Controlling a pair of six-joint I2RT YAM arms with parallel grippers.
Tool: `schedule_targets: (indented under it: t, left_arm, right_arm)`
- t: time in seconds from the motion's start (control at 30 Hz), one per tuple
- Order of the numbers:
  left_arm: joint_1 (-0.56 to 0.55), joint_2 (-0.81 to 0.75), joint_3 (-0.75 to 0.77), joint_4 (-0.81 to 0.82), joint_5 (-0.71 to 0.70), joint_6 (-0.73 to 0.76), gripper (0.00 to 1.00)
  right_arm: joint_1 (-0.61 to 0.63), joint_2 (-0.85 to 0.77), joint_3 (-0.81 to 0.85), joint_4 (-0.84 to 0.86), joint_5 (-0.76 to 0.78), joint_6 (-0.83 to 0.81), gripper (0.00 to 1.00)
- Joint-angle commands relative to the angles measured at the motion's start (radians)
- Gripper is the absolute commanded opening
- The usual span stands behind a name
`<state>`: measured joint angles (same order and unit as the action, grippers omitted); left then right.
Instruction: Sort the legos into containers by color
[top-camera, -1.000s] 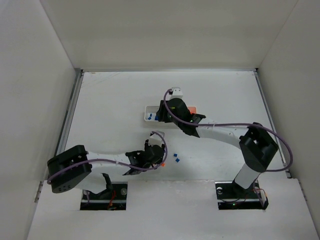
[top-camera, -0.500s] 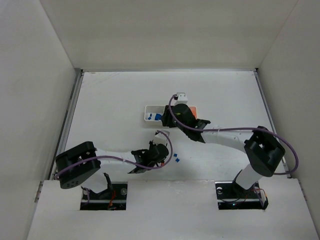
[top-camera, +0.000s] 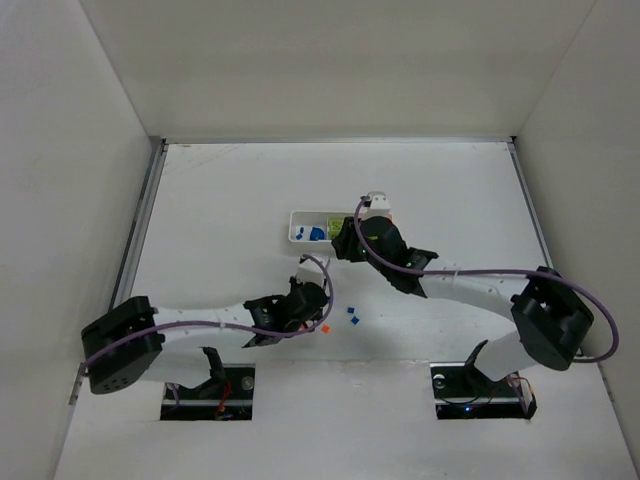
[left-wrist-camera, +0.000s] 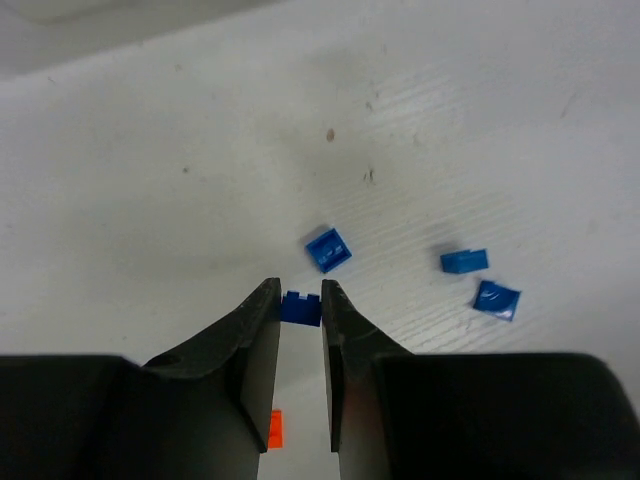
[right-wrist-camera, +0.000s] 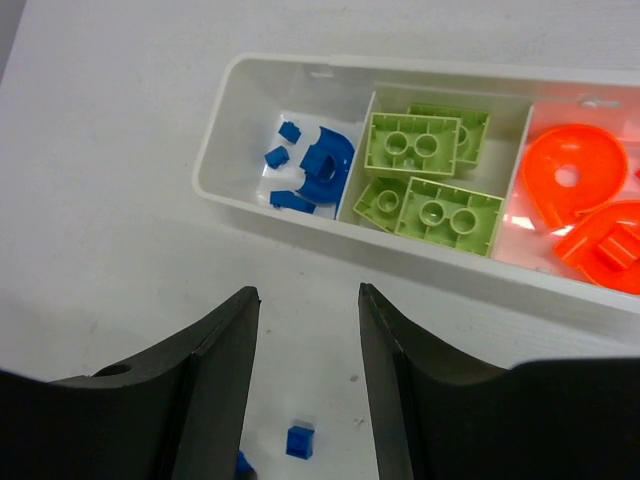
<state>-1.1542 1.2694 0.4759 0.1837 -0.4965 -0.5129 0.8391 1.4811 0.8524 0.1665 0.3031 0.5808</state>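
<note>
Left hand (left-wrist-camera: 299, 295) is narrowed onto a small blue lego (left-wrist-camera: 300, 308), which is pinched between both fingertips, low at the surface (left-wrist-camera: 150, 150). Three loose blue legos (left-wrist-camera: 328, 250) are scattered just beyond the tips. An orange lego (left-wrist-camera: 276, 428) is seen beneath the fingers. Right hand (right-wrist-camera: 306, 293) is held fairly wide with nothing gripped, above the surface beside the white tray (right-wrist-camera: 300, 68). In the tray, blue pieces (right-wrist-camera: 322, 170) are seen in the left compartment, green bricks (right-wrist-camera: 425, 175) in the middle and orange pieces (right-wrist-camera: 575, 180) in the right. One stray blue bit (right-wrist-camera: 298, 440) lies on the surface under the right hand.
</note>
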Motion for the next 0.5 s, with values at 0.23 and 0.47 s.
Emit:
schedule_targets:
  t: [0.23, 0.47]
  left_arm:
    - [0.248, -0.035, 0.173, 0.054, 0.002, 0.019, 0.15]
    - [0.399, 0.177, 0.320, 0.132, 0.044, 0.070, 0.15]
  right_arm:
    - [0.013, -0.163, -0.148, 0.038, 0.031, 0.020, 0.40]
    - [0.168, -0.147, -0.216, 0.018, 0.074, 0.066, 0.46]
